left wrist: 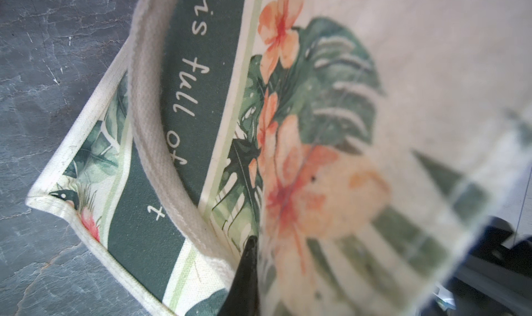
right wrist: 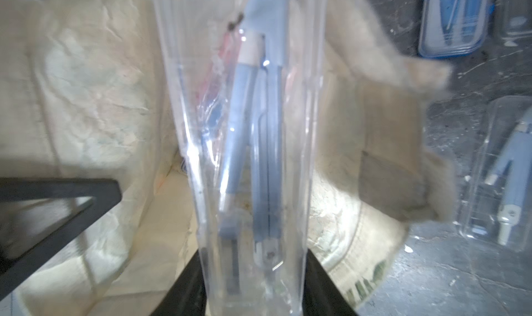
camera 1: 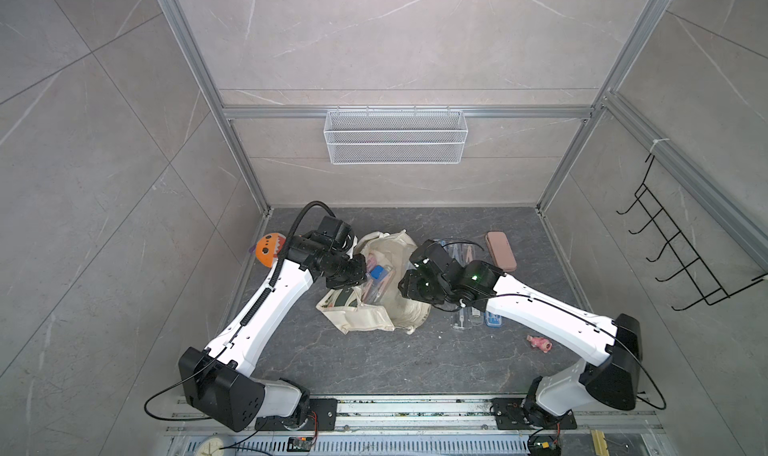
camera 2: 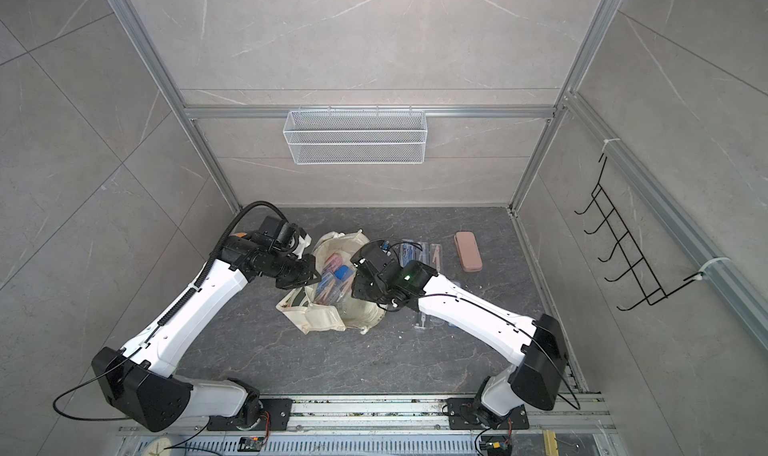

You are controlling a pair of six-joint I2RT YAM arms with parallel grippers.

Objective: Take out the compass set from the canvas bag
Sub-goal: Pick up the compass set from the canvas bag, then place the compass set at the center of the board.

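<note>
The left arm (camera 1: pixel 266 308) and right arm (camera 1: pixel 540 312) angle inward toward each other, the left gripper (camera 1: pixel 360 272) pinched shut on the canvas bag (camera 1: pixel 390 246) cloth, the right gripper (right wrist: pixel 253 260) pointing down, jaws clamped across the clear-cased compass set (right wrist: pixel 259 127).

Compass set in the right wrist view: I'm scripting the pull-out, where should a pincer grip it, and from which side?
Grip the compass set at the short end facing the canvas bag's open mouth, across the clear case's narrow width, coming in lengthwise: its long flat walls give the right pincer parallel faces.
</note>
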